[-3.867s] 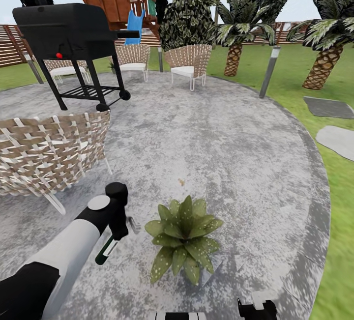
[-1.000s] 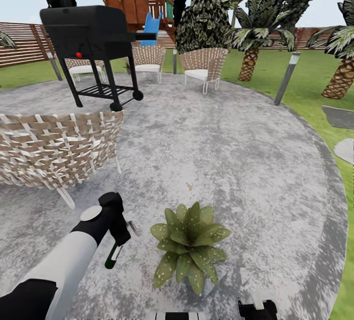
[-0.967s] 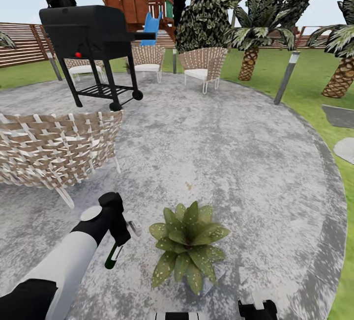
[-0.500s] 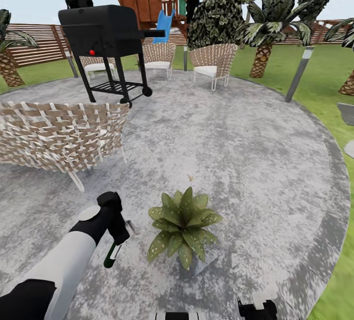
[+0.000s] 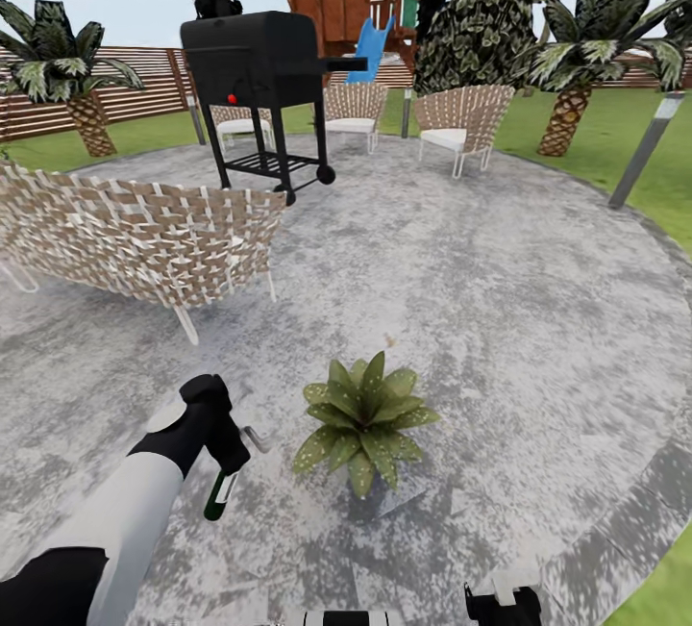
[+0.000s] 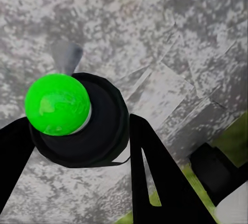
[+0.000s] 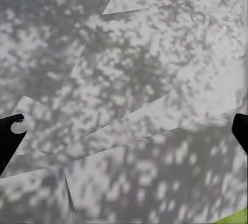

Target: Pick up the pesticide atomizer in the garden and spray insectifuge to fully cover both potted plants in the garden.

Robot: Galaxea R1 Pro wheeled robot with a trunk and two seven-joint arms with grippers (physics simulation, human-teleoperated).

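Note:
One potted plant [image 5: 365, 419], a low rosette of speckled green leaves, stands on the round stone patio [image 5: 500, 299] just in front of me. To its left my left gripper [image 5: 227, 461] is shut on the pesticide atomizer [image 5: 218, 497]. The dark green bottle hangs downward, and its pale trigger head [image 5: 253, 437] points toward the plant. In the left wrist view the atomizer [image 6: 58, 104] shows end-on as a bright green round top between the black fingers [image 6: 152, 175]. My right gripper [image 5: 500, 602] sits low at the bottom edge. Its right wrist view shows the gripper [image 7: 124, 131] open over bare paving.
A wide wicker chair [image 5: 144, 241] stands to the left, with a black grill [image 5: 264, 63] behind it. More wicker chairs [image 5: 457, 121] line the far side of the patio. A lamp post [image 5: 649, 150] stands at the right, with lawn, palms, a playset and a slat fence [image 5: 144, 97] beyond.
The camera has turned left, so the whole scene has slid right and a palm has come into view at the left. The left gripper still holds the atomizer beside the plant.

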